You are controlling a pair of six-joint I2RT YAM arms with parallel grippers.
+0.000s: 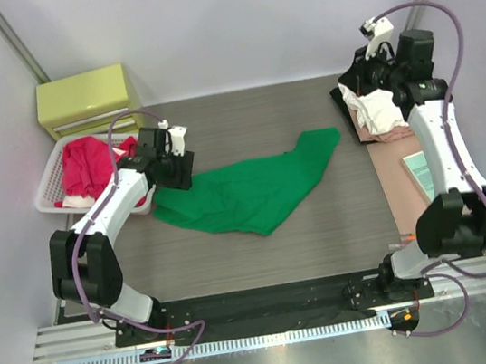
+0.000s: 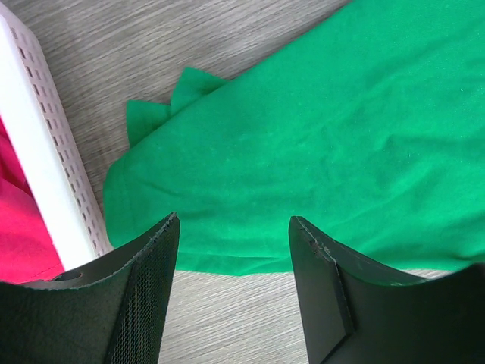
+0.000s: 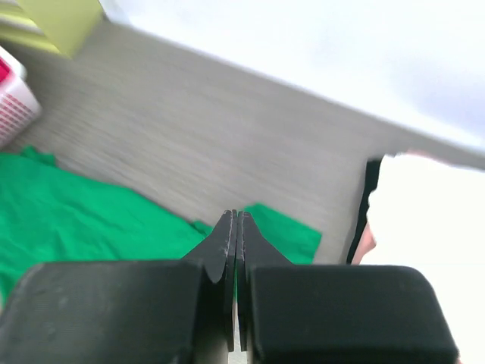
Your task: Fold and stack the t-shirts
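A bright green t-shirt [image 1: 253,189] lies spread and creased across the middle of the table. My left gripper [image 1: 173,170] hovers over its left edge, open, with nothing between its fingers. The left wrist view shows the same left gripper [image 2: 233,220] above the green t-shirt's [image 2: 326,136] hem. Red t-shirts [image 1: 85,164] fill the white basket [image 1: 49,197] at the left. At the back right sits a pile with a white t-shirt [image 1: 378,107] on top, pale pink [image 1: 391,134] under it and black [image 1: 345,98] at its edge. My right gripper [image 1: 358,82] is above that pile, shut and empty, as the right wrist view confirms [image 3: 236,216].
A yellow-green drawer box [image 1: 89,100] stands at the back left behind the basket. A pinkish board [image 1: 390,187] runs along the right side and carries a teal book [image 1: 421,169]. White walls close in the table on three sides.
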